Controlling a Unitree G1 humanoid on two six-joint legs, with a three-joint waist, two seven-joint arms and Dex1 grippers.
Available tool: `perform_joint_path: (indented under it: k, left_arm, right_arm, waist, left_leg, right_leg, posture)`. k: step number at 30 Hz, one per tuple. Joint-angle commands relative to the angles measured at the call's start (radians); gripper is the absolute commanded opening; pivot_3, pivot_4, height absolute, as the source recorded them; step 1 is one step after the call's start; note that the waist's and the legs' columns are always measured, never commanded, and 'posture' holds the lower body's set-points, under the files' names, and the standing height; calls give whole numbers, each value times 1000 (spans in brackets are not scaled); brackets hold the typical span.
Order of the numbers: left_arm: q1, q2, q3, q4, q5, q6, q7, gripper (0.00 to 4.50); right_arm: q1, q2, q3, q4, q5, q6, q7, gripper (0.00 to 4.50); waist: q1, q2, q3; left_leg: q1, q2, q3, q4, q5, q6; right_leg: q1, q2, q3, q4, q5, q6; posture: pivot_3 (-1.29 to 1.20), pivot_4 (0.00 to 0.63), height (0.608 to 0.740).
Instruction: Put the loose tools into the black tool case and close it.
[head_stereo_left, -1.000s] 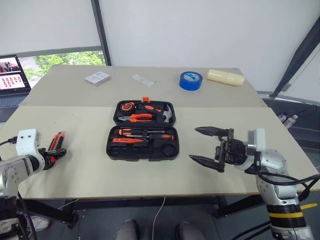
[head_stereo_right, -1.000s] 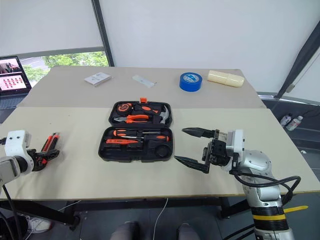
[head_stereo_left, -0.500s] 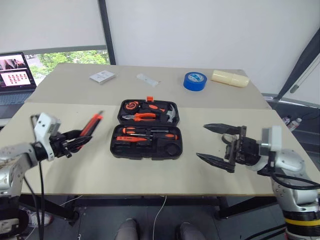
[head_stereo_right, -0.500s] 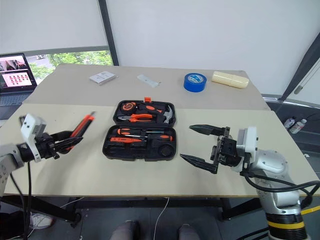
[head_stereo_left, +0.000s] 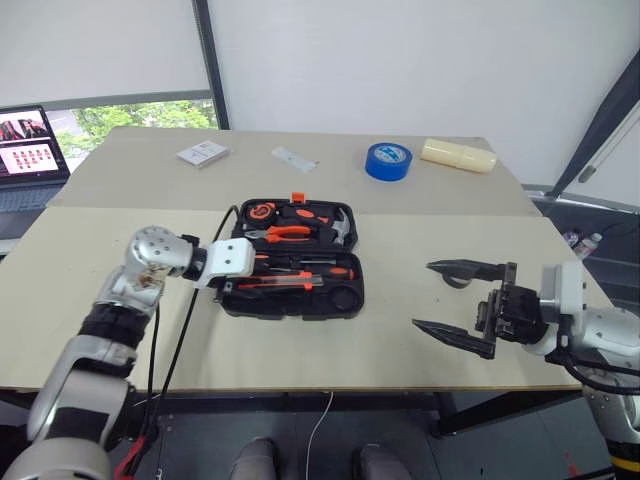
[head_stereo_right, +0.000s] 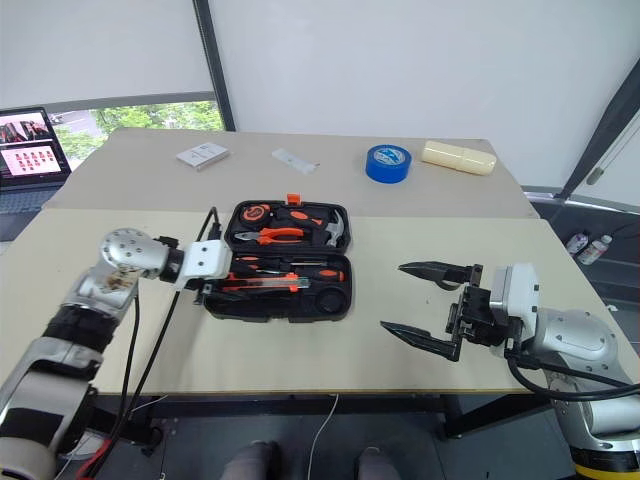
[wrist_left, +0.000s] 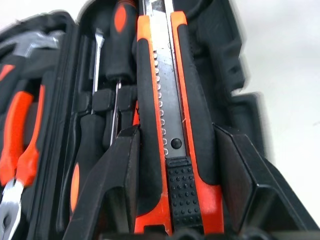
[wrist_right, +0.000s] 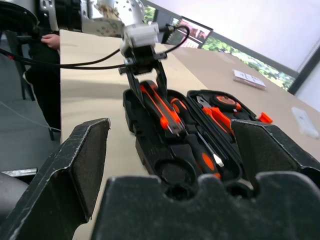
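Note:
The black tool case (head_stereo_left: 347, 305) lies open at the table's middle. Its far half holds pliers, a hammer and a tape measure. Two orange-and-black screwdrivers (head_stereo_left: 305, 264) lie in the near half. My left gripper (wrist_left: 175, 134) is shut on the black-and-orange utility knife (wrist_left: 170, 115) and holds it slanting down over the left end of the near half. The frames do not show whether the knife rests in a slot. My right gripper (head_stereo_left: 423, 295) hangs open and empty to the right of the case, above the table.
At the table's back stand a blue tape roll (head_stereo_left: 387, 160), a cream cylinder (head_stereo_left: 457, 154), a white card (head_stereo_left: 201, 154) and a small white strip (head_stereo_left: 293, 158). A laptop (head_stereo_left: 25, 150) sits at the far left. A black cable trails from my left wrist.
My left gripper closed on the utility knife at the table's left edge, lifted it, rolled and swung right to the case. My right gripper drew slightly right and stayed open.

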Motion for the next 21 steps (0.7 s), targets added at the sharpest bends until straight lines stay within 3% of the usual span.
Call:
perform_joint_path:
  k: [1,10,12,17,21]
  left_arm:
    - [-43,8,-21,54,40,-101,-34,1735]
    - [-9,16,-30,17,66,-12,-56,1735]
    - [-4,17,-27,18,79,-5,-33,2727]
    - [-5,-8,35,6,-21,35,-60,4437]
    - [-23,-26,132,6,-154,111,-104,4483]
  right_arm:
    - [20,-7,-44,-52,13,3,-26,4500]
    - [65,-5,-62,-52,1,-19,-32,4500]
    - [66,-3,-59,-42,-3,-25,-29,4500]
    - [56,-2,-52,-23,-8,-29,-20,4500]
    - [54,-6,-58,-6,-4,-29,-12,4500]
  waist:
    - [-3,0,0]
    - [0,0,0]
    - [0,0,0]
    - [-4,0,0]
    - [-1,0,0]
  left_leg:
    - [0,0,0,0,0,0]
    - [0,0,-1,2,0,0]
    - [0,0,-1,3,0,1]
    - [2,0,-1,2,0,1]
    - [1,0,-1,2,0,1]
  right_leg:
    - [0,0,0,0,1,-2]
    - [1,0,0,1,0,1]
    - [2,0,0,2,-1,2]
    - [2,0,0,2,-1,2]
    - [2,0,0,2,0,1]
  posture:
    - [0,150,740]
    - [0,150,740]
    - [0,150,740]
    - [0,150,740]
    - [0,150,740]
